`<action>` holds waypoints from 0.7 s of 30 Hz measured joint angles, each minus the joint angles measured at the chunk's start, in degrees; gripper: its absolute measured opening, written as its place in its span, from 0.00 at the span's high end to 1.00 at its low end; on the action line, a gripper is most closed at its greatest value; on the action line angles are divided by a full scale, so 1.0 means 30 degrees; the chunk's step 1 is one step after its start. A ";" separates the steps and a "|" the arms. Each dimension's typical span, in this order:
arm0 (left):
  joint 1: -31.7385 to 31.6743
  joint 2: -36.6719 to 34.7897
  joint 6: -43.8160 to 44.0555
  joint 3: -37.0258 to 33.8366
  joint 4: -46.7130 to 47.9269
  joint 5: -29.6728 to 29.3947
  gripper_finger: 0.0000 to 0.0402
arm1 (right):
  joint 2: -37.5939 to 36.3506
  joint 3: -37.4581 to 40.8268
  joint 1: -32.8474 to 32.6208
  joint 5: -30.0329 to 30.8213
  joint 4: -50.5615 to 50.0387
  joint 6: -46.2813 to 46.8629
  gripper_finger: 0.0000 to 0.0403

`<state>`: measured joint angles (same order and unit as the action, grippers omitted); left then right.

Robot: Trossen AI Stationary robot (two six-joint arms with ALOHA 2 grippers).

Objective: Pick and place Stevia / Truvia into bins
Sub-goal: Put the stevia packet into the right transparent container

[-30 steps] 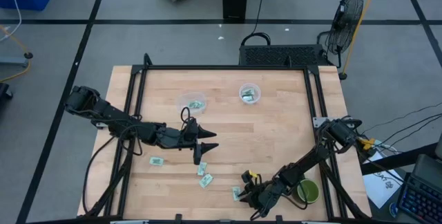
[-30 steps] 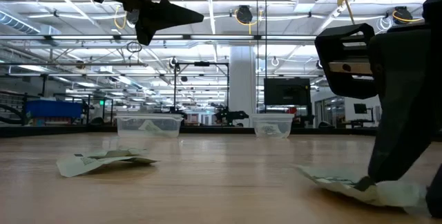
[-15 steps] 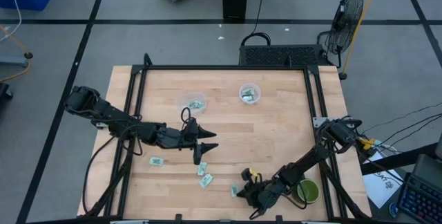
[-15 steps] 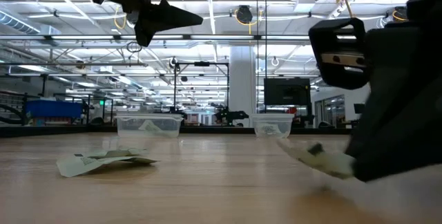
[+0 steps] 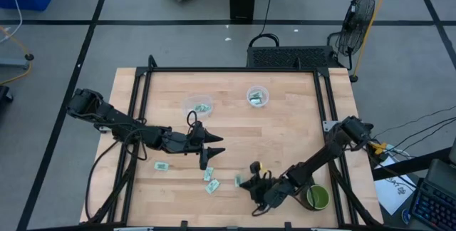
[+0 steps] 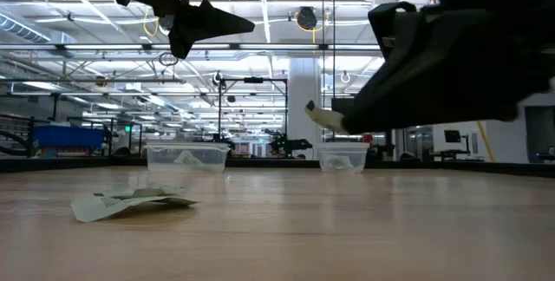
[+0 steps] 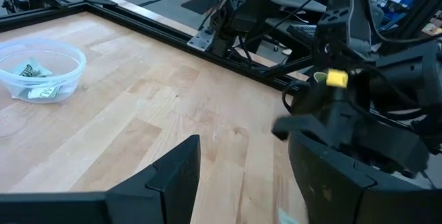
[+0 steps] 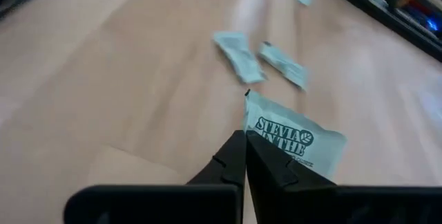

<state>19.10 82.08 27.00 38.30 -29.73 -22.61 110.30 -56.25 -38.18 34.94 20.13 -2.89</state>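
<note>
**Q:** One sachet is in the air — where, exactly?

**A:** The Stevia sachet [image 8: 293, 141] hangs pinched by one corner in the right gripper [image 5: 246, 183], low and just right of centre in the high view, clear of the wood. In the low view it pokes out as a pale tab [image 6: 327, 118] at mid-frame, well above the tabletop [image 6: 277, 229].

**Q:** How will it handle?

**A:** By the look of it, very light, thin and limp: paper that bends and could slip from a shallow grip or catch on a rim. An edge or corner seems the sensible place to hold it, as here.

**Q:** And the fingers?

**A:** The right fingers [image 8: 231, 158] are closed to nearly nothing, with only the paper between them. The left gripper [image 5: 206, 150] hovers left of centre in the high view, its fingers [image 7: 176, 175] spread wide and holding nothing.

**Q:** Where are the others?

**A:** Three loose sachets [image 5: 211, 181] lie on the table in the lower middle of the high view, one farther left. More sit inside the oval tub [image 5: 199, 106] and the round cup [image 5: 257, 96], both in the upper middle, well apart from the carried one.

**Q:** Anything else nearby?

**A:** A dark green mug [image 5: 317, 197] stands at lower right.
</note>
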 joint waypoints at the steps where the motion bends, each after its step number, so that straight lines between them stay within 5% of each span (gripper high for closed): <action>1: 0.0001 0.0000 -0.0005 0.0000 -0.0003 0.0000 0.44 | -0.0242 0.0000 0.0144 0.0370 -0.0544 0.0181 1.00; 21: 0.0003 0.0000 -0.0413 0.0000 0.0444 -0.0005 0.44 | -0.4744 0.0996 0.7320 0.3200 -0.7808 0.2334 1.00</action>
<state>19.11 82.08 25.77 38.30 -28.39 -22.63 96.06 -53.26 -16.23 44.54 -3.30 4.11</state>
